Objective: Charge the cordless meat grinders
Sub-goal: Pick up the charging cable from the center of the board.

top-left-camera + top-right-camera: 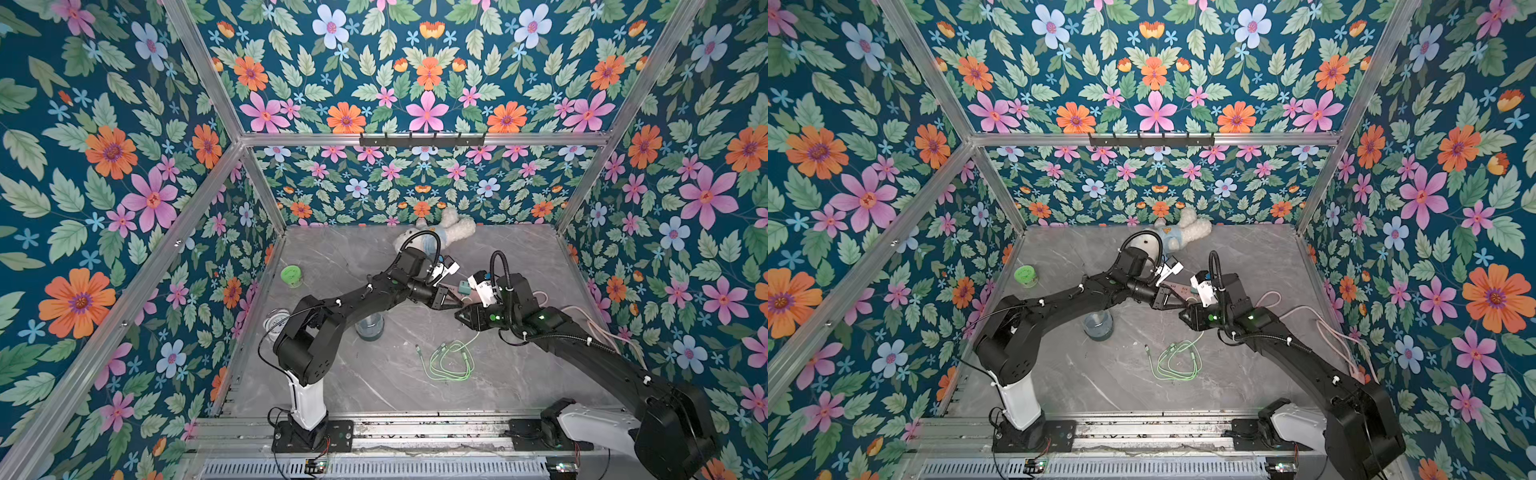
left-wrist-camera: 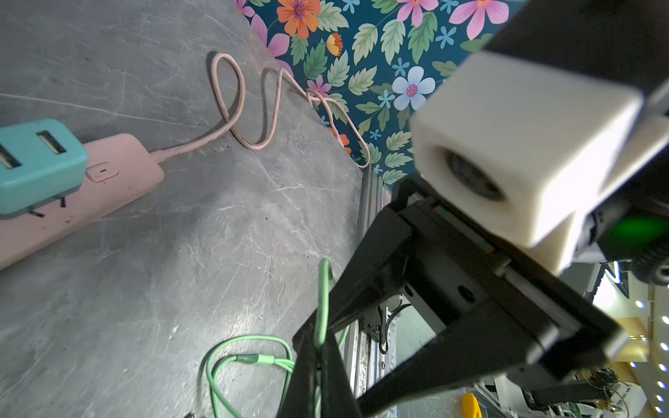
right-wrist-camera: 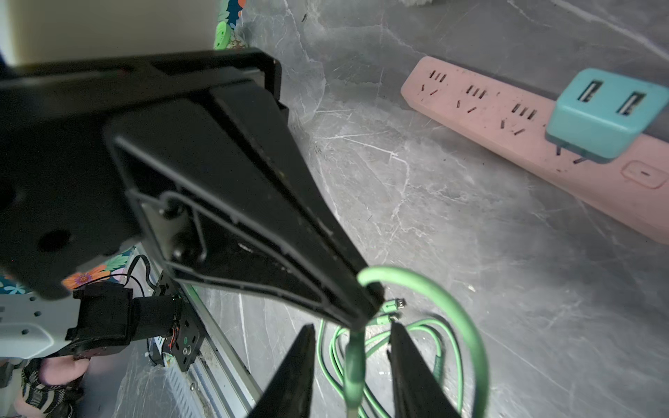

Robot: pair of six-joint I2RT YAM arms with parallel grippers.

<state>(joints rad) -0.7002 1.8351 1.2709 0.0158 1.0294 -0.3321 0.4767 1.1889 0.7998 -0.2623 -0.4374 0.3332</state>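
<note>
The cordless meat grinder (image 1: 370,328) (image 1: 1097,325), a squat cylinder with a grey-blue dome, stands on the table under my left forearm. My left gripper (image 1: 456,306) (image 2: 318,343) is shut on a green charging cable (image 2: 324,289) (image 3: 434,289), lifted above the table's middle. My right gripper (image 1: 460,316) (image 3: 351,325) meets it tip to tip and stands open. The cable's plug end (image 3: 353,365) hangs between its fingers, with a gap on each side. The rest of the cable (image 1: 449,361) (image 1: 1177,359) lies coiled on the table.
A pink power strip (image 2: 108,184) (image 3: 506,119) with a teal USB adapter (image 2: 40,163) (image 3: 601,115) (image 1: 464,286) lies just behind the grippers. Its pink cord (image 1: 598,328) runs along the right wall. A green-lidded jar (image 1: 292,276), a round white clock (image 1: 277,322) and a plush toy (image 1: 440,232) stand farther off.
</note>
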